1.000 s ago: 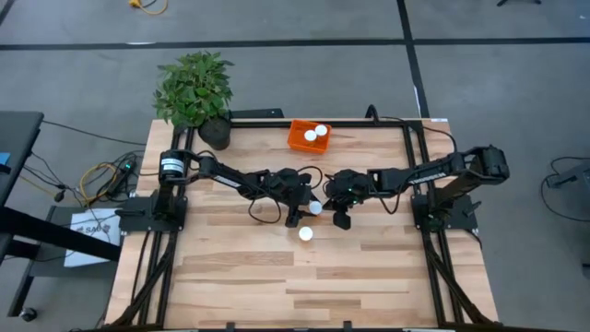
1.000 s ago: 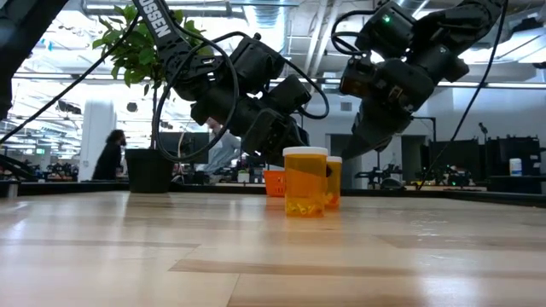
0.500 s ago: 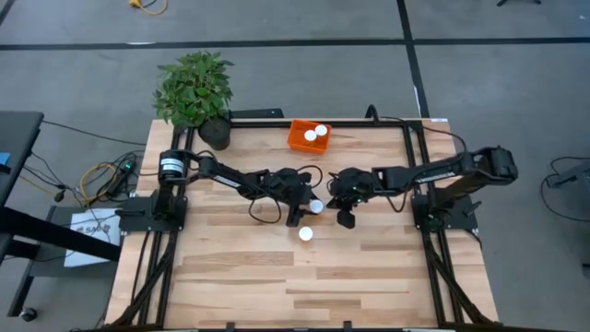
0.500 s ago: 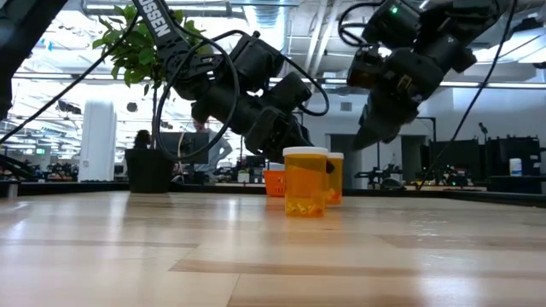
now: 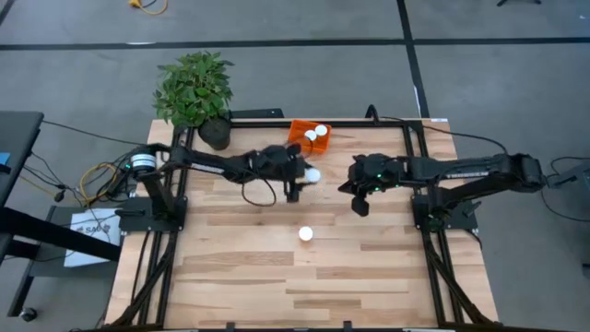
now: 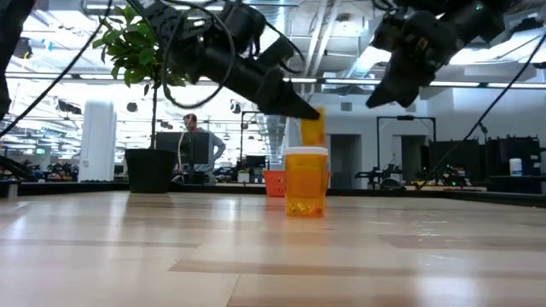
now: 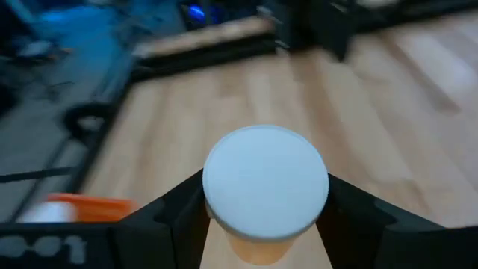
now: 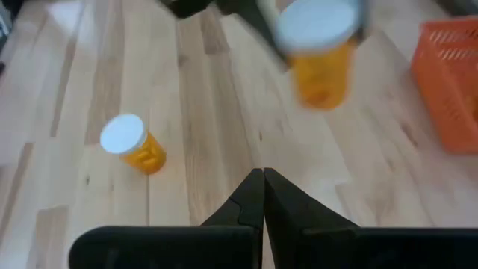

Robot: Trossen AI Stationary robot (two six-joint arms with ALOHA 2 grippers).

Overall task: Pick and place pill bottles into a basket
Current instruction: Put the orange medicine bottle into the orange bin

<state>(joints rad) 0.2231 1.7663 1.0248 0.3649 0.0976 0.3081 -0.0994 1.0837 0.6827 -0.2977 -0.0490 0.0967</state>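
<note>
Lifted off the worktop [image 5: 230, 277], one pill bottle [image 5: 312, 174] rides clamped in the left tool [image 5: 300, 175] toward the basket [image 5: 297, 136]; right tool [image 5: 361, 207] is closed, empty.

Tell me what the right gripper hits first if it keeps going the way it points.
Probably bare table: the right gripper, fingers shut, aims between the standing pill bottle and the pill bottle held by the left gripper. Depth is uncertain.

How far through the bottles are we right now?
About halfway. Done: two bottles sit in the orange basket. In hand: the left gripper holds a third bottle lifted off the table, near the basket. Left: one bottle stands alone mid-table. The right gripper is shut and empty, hanging off to the right.
</note>
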